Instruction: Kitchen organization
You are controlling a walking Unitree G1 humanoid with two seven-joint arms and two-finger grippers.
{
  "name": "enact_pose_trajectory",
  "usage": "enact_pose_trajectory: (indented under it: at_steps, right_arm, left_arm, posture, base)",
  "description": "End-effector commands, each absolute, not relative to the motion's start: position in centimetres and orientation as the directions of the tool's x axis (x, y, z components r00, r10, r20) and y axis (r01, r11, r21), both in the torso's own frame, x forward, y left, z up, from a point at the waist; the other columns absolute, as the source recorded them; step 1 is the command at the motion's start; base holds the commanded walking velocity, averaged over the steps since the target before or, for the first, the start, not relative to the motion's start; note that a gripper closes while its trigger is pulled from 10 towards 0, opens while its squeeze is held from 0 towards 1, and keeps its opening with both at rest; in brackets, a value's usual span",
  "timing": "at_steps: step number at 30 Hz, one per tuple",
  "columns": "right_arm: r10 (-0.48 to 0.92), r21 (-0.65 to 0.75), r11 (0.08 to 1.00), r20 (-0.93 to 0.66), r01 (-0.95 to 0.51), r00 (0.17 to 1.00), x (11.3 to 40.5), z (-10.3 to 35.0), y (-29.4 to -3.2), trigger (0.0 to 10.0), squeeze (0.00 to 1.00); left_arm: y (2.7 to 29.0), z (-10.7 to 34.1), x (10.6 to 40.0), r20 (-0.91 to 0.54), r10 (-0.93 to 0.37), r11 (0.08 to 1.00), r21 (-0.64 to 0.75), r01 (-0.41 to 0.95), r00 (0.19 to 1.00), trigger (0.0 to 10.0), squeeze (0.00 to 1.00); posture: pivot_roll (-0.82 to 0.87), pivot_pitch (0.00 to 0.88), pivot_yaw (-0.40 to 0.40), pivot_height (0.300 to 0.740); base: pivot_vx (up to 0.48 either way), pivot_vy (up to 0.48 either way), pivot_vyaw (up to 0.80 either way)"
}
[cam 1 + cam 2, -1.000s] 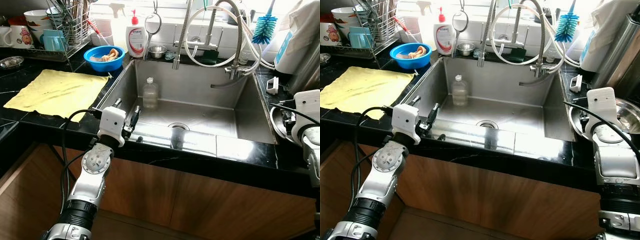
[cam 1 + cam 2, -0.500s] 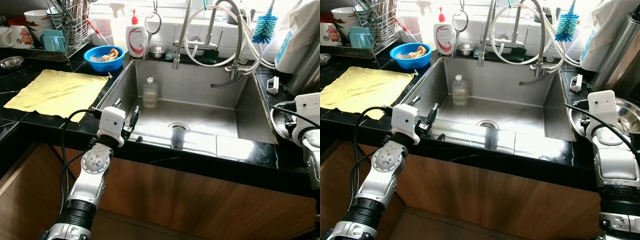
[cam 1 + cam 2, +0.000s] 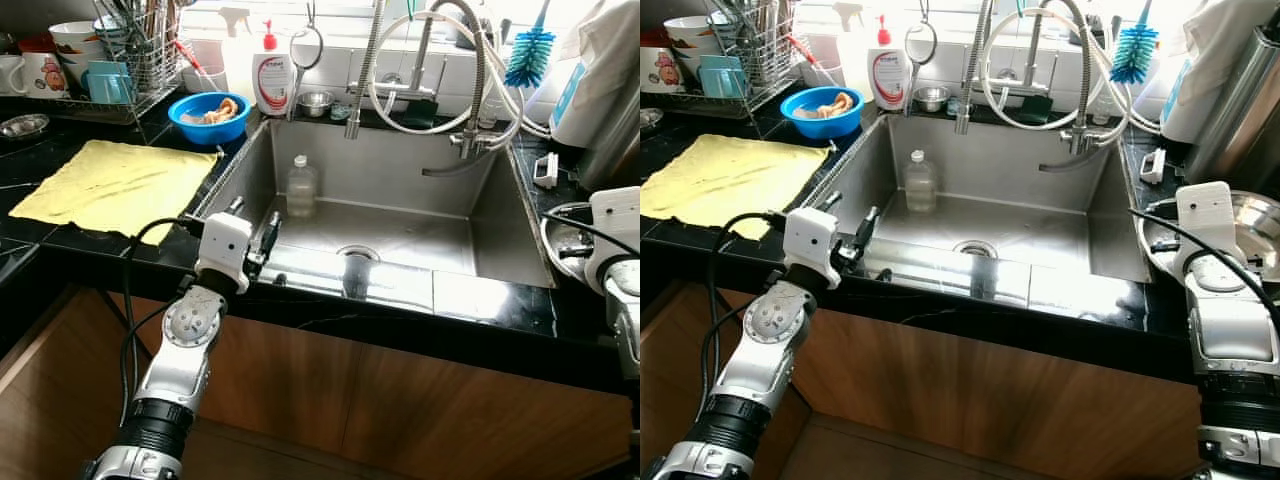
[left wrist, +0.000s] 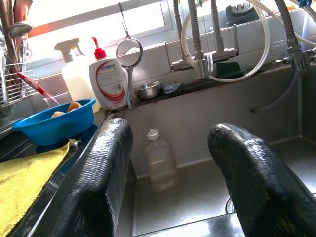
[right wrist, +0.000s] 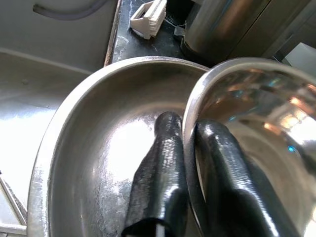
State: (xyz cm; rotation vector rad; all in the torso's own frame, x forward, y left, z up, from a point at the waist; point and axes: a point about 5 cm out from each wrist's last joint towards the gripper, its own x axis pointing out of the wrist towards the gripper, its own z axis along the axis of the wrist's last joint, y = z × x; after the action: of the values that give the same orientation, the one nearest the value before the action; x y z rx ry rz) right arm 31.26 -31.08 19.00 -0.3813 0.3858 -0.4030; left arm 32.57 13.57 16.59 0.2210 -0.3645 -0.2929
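Observation:
My right gripper (image 5: 187, 123) is over the counter to the right of the sink. It is shut on the rim of a small steel bowl (image 5: 256, 128), one finger inside and one outside. That bowl rests tilted in a larger steel bowl (image 5: 94, 148), whose edge also shows beside my right wrist (image 3: 1252, 222). My left gripper (image 3: 253, 222) hovers open at the sink's front left corner, pointing into the basin with nothing between its fingers. Ahead of it a clear plastic bottle (image 3: 300, 187) stands upright against the back wall of the sink (image 3: 400, 235).
A yellow cloth (image 3: 110, 185) lies flat on the black counter at the left. Behind it are a blue bowl (image 3: 208, 115), a soap dispenser (image 3: 270, 78) and a dish rack (image 3: 110, 60). A hose faucet (image 3: 420, 60) and blue brush (image 3: 528, 55) stand behind the sink.
My right wrist has sunk slightly toward the steel bowls. The left arm and the bottle have stayed put.

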Motion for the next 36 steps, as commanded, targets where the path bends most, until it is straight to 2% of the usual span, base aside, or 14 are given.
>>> enact_pose_trajectory:
  at_steps: [1, 13, 14, 19, 23, 24, 25, 26, 29, 36]
  right_arm:
    - [-0.443, -0.416, 0.854, -0.27, 0.311, 0.855, 31.5, 19.5, -31.0, 0.0, 0.0]
    - [-0.424, -0.479, 0.819, -0.132, 0.317, 0.896, 32.0, 22.9, -29.9, 0.0, 0.0]
    - [-0.421, -0.509, 0.798, -0.092, 0.321, 0.902, 32.2, 23.8, -29.7, 10.0, 0.0]
    - [-0.357, -0.55, 0.781, -0.005, 0.296, 0.934, 32.6, 25.7, -28.4, 10.0, 0.0]
    - [-0.145, -0.582, 0.795, 0.091, 0.17, 0.985, 33.5, 26.8, -25.6, 10.0, 0.0]
    - [-0.036, -0.574, 0.815, 0.085, 0.079, 0.996, 33.8, 26.5, -24.2, 10.0, 0.0]
    - [-0.036, -0.574, 0.815, 0.085, 0.079, 0.996, 33.8, 26.5, -24.2, 10.0, 0.0]
    - [0.056, -0.551, 0.835, 0.067, -0.01, 0.996, 33.9, 26.0, -23.0, 10.0, 0.0]
    - [0.157, -0.528, 0.843, 0.056, -0.104, 0.986, 34.1, 25.0, -21.4, 10.0, 0.0]
    - [0.287, -0.328, 0.908, 0.035, -0.26, 0.957, 34.8, 22.4, -20.5, 10.0, 0.0]
  left_arm:
    - [13.4, 16.7, 32.9, 0.308, -0.328, 0.928, 0.282, 0.243, 0.893, 10.0, 0.0]
    - [13.3, 16.7, 33.1, 0.31, -0.317, 0.933, 0.272, 0.236, 0.896, 10.0, 0.0]
    - [13.3, 16.7, 33.1, 0.31, -0.315, 0.934, 0.271, 0.234, 0.897, 10.0, 0.0]
    - [13.3, 16.6, 33.1, 0.311, -0.309, 0.936, 0.265, 0.23, 0.899, 10.0, 0.0]
    - [13.2, 16.4, 33.0, 0.312, -0.304, 0.939, 0.26, 0.226, 0.9, 10.0, 0.0]
    - [13.4, 16.5, 33.1, 0.315, -0.298, 0.94, 0.261, 0.219, 0.901, 10.0, 0.0]
    - [13.4, 16.5, 33.1, 0.315, -0.298, 0.94, 0.261, 0.219, 0.901, 10.0, 0.0]
    - [13.6, 16.6, 33.1, 0.319, -0.292, 0.941, 0.262, 0.212, 0.902, 10.0, 0.0]
    - [13.8, 16.7, 33.2, 0.323, -0.286, 0.942, 0.268, 0.203, 0.902, 10.0, 0.0]
    - [13.8, 16.6, 33.0, 0.325, -0.286, 0.942, 0.27, 0.202, 0.901, 10.0, 0.0]
  posture:
    - [0.0, 0.0, 0.008, 0.74]
    - [0.0, 0.0, 0.002, 0.74]
    - [0.0, 0.0, 0.0, 0.74]
    - [0.0, 0.0, -0.007, 0.74]
    - [-0.01, 0.0, -0.01, 0.74]
    - [0.0, 0.0, -0.012, 0.74]
    - [0.0, 0.0, -0.012, 0.74]
    - [0.0, 0.0, -0.014, 0.74]
    - [0.01, 0.0, -0.015, 0.74]
    - [0.01, 0.0, -0.018, 0.74]
  base:
    - [0.0, 0.0, 0.0]
    - [0.0, 0.0, 0.0]
    - [0.0, 0.0, 0.0]
    - [0.0, 0.0, 0.0]
    - [0.0, 0.0, 0.0]
    - [0.0, 0.0, 0.0]
    - [0.0, 0.0, 0.0]
    - [0.0, 0.0, 0.0]
    - [0.0, 0.0, 0.0]
    - [0.0, 0.0, 0.0]
